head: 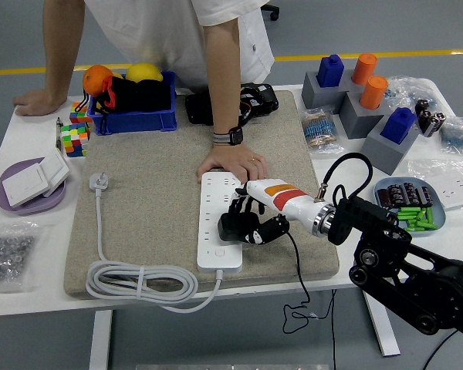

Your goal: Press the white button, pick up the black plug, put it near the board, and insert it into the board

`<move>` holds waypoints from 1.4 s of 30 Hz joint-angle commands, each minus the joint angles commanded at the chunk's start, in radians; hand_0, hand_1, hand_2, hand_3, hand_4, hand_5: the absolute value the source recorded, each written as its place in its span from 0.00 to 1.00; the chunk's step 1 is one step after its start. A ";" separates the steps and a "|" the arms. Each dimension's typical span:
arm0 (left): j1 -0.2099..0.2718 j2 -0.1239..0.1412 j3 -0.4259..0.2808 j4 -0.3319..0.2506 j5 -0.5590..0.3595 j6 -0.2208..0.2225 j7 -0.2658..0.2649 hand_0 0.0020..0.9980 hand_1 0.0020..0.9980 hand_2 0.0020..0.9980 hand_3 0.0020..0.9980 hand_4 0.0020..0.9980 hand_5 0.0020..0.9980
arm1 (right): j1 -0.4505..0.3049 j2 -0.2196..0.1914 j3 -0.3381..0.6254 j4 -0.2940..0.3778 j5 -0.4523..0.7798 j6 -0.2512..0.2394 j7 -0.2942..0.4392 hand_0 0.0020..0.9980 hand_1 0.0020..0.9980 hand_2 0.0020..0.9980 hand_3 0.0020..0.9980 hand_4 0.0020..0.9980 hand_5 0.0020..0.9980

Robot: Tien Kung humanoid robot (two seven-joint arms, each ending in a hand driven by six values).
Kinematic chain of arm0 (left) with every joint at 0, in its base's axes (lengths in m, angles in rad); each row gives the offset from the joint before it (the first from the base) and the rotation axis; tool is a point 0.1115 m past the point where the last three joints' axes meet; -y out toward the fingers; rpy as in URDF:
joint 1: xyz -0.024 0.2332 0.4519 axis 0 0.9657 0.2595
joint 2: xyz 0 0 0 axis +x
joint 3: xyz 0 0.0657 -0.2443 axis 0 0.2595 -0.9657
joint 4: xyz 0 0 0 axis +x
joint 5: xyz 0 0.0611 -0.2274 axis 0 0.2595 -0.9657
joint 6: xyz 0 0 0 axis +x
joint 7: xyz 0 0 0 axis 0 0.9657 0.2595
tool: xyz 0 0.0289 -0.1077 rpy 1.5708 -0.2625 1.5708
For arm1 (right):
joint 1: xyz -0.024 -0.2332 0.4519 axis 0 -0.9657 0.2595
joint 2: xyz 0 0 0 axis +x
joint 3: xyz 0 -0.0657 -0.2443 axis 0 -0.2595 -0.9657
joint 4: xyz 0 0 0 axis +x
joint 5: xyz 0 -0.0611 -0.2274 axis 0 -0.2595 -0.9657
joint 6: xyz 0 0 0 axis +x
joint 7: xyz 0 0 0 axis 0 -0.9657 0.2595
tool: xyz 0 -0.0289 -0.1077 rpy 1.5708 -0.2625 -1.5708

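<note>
Long white plastic socket board (218,231): flat on the beige felt mat (154,193), lengthwise toward the mat's near edge, right of the mat's centre; white cable coiled at the mat's near-left corner. White button: on the board's near end. Chunky black plastic plug (233,226): on top of the board's nearer half, thin black cord trailing over the mat's near-right edge.

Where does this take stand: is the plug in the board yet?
Pickup looks done: the right robot hand grips the black plug and holds it over the white board. In hand is the insertion; whether the prongs are seated cannot be seen. A person's hand steadies the board's far end. Nothing shows whether the button was pressed.
</note>
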 joint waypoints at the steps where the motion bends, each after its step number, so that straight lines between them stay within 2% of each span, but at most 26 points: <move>1: 0.000 0.000 -0.002 0.000 0.001 0.000 0.000 0.81 0.78 0.74 0.79 0.59 0.53 | 0.001 0.000 -0.001 0.001 -0.001 0.000 -0.001 0.36 0.37 0.38 0.54 0.85 0.00; 28: 0.000 -0.001 -0.001 0.000 0.002 0.000 0.000 0.81 0.78 0.74 0.79 0.59 0.53 | 0.024 0.010 -0.043 -0.014 -0.013 -0.004 -0.008 0.35 0.37 0.38 0.54 0.86 0.00; 42: 0.001 -0.001 -0.003 0.000 0.004 0.000 0.001 0.81 0.78 0.74 0.78 0.59 0.53 | 0.029 0.016 -0.060 -0.052 0.006 -0.031 0.014 0.35 0.37 0.38 0.54 0.85 0.00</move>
